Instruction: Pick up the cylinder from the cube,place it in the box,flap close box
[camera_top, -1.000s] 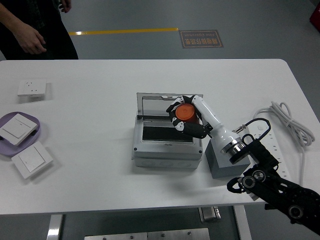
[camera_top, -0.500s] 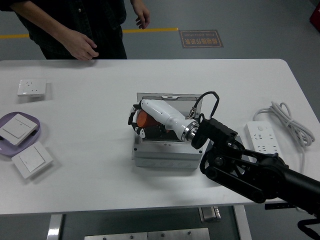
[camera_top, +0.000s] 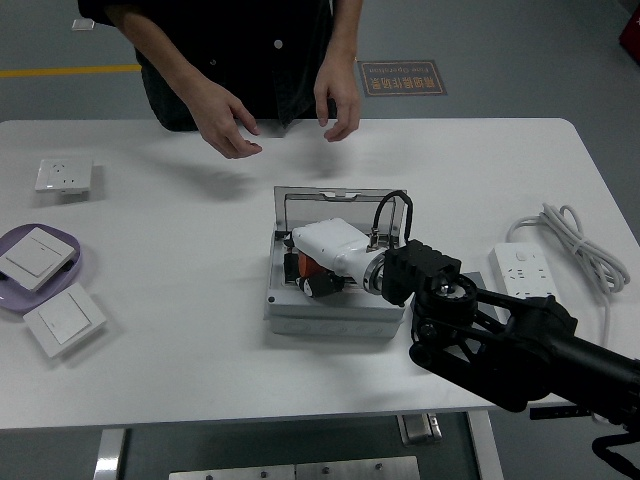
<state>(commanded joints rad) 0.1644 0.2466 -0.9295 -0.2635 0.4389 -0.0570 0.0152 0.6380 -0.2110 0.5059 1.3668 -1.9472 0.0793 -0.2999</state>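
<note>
The grey box (camera_top: 330, 318) sits mid-table with its clear lid (camera_top: 340, 207) standing open at the back. My right hand (camera_top: 307, 277), white with black fingertips, reaches down inside the box. Its fingers curl around the orange cylinder (camera_top: 299, 267), of which only a sliver shows under the palm. The black right forearm (camera_top: 500, 345) crosses from the lower right and hides the cube. The left arm does not show in the picture.
A person stands at the far side, with one hand (camera_top: 232, 128) and the other hand (camera_top: 337, 108) hovering over the table behind the box. A power strip (camera_top: 522, 270) and white cable (camera_top: 580, 245) lie right. A purple plate (camera_top: 75, 262), switch panel (camera_top: 63, 318) and socket (camera_top: 63, 175) lie left.
My right hand carried the cylinder left across the box and lowered it inside. The person walked from the far left to behind the box and held both hands out.
</note>
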